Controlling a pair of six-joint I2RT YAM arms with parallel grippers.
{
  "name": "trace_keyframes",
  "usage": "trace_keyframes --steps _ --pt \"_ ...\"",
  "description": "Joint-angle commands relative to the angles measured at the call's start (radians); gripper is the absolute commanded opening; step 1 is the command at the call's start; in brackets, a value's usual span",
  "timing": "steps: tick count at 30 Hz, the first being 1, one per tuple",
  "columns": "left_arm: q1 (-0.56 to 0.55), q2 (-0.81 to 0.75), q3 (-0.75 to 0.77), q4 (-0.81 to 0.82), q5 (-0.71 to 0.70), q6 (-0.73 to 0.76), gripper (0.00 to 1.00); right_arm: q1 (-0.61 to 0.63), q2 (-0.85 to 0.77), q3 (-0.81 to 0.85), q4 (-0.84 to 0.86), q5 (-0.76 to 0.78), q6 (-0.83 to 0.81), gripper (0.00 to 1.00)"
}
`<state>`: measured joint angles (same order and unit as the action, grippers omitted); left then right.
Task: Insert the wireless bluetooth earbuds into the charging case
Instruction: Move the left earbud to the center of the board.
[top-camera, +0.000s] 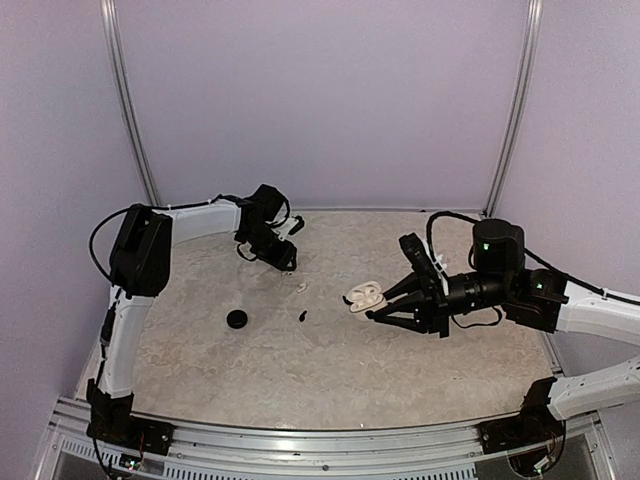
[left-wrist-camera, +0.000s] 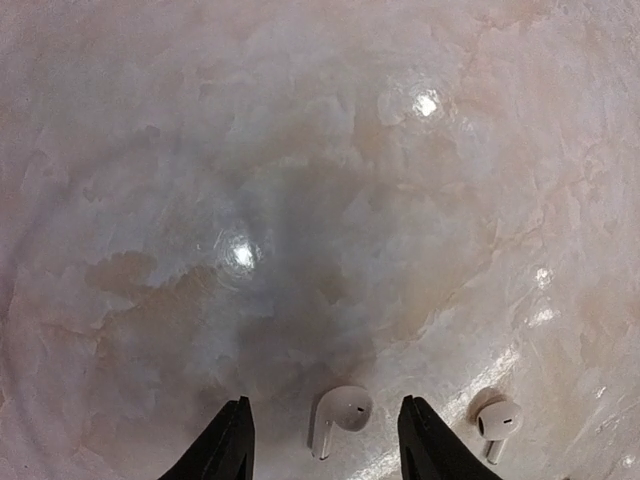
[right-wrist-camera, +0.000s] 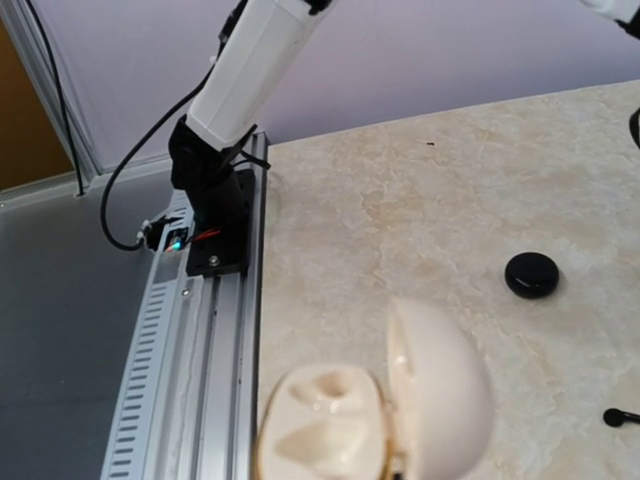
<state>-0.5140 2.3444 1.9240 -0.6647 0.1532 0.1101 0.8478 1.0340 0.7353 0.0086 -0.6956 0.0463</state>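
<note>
Two white earbuds lie on the marble table. One white earbud (left-wrist-camera: 340, 412) sits between the fingers of my left gripper (left-wrist-camera: 326, 402), which stands open and does not touch it. The other white earbud (left-wrist-camera: 497, 420) lies just outside the right finger. From above, my left gripper (top-camera: 286, 262) hangs near the white earbuds (top-camera: 302, 287). My right gripper (top-camera: 374, 300) is shut on the white charging case (top-camera: 364, 296), held above the table with its lid open. Its empty sockets (right-wrist-camera: 325, 420) show in the right wrist view. A black earbud (top-camera: 303, 317) lies between the arms.
A round black case (top-camera: 238, 319) sits shut on the table left of the black earbud, and the right wrist view shows the black case (right-wrist-camera: 531, 275) too. The left arm's base (right-wrist-camera: 213, 220) and the aluminium rail (top-camera: 300, 440) line the near edge. Purple walls enclose the table.
</note>
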Motion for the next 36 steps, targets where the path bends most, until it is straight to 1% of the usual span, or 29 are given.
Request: trace_keyframes --steps 1,3,9,14,20,25,31,36 --pt "-0.013 0.041 0.052 -0.033 -0.024 0.024 0.50 -0.004 0.005 -0.002 0.025 -0.012 0.007 0.00" --pt "-0.016 0.049 0.053 -0.039 -0.029 0.030 0.50 -0.004 0.003 -0.003 0.024 -0.010 0.007 0.00" --pt "-0.041 0.058 0.044 -0.059 -0.074 0.040 0.39 -0.005 0.008 0.006 0.019 -0.010 0.003 0.00" --pt "-0.061 0.034 -0.024 -0.023 -0.077 0.033 0.29 -0.003 0.002 0.003 0.019 -0.011 0.000 0.00" --pt "-0.086 -0.001 -0.121 0.012 -0.058 0.008 0.20 -0.005 -0.016 -0.006 0.017 -0.011 -0.004 0.00" --pt "-0.130 -0.098 -0.261 0.046 -0.080 -0.035 0.15 -0.004 -0.035 -0.014 0.014 -0.008 -0.006 0.00" --pt "-0.192 -0.266 -0.539 0.090 -0.064 -0.120 0.12 -0.005 -0.059 -0.026 0.016 -0.008 -0.004 0.00" --pt "-0.263 -0.413 -0.720 0.051 -0.059 -0.232 0.11 -0.005 -0.068 -0.032 0.027 -0.014 0.003 0.00"
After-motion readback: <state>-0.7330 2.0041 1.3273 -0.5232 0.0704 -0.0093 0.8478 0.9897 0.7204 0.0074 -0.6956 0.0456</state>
